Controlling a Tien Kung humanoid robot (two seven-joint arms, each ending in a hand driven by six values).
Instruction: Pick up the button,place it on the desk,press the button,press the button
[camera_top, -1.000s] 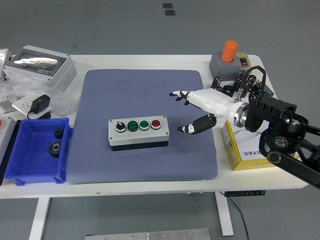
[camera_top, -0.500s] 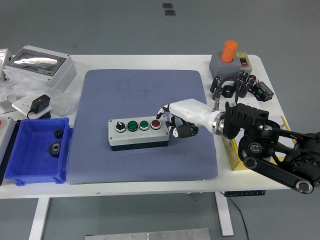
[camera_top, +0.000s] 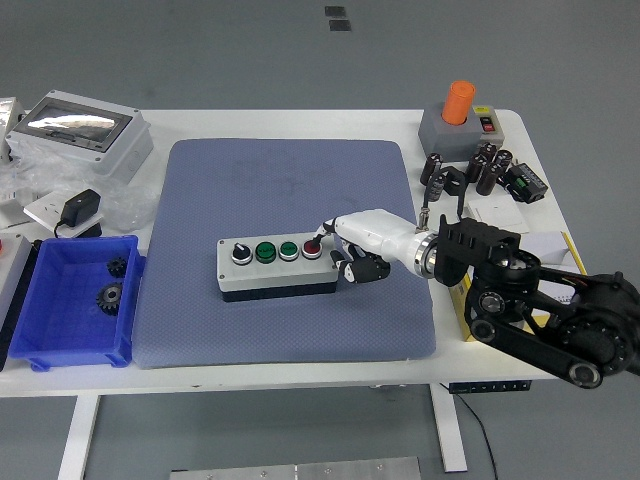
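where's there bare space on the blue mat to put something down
The mat's far half, behind the button box, is bare. So are the near strip in front of the box and the left strip toward the blue bin. It is crowded right of the box, where the right hand reaches the red button.

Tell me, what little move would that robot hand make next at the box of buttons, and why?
Probably a short push straight down. The right hand has one finger stretched onto the red button at the right end of the button box, other fingers curled under. The box already sits flat on the blue mat, so pressing looks next.
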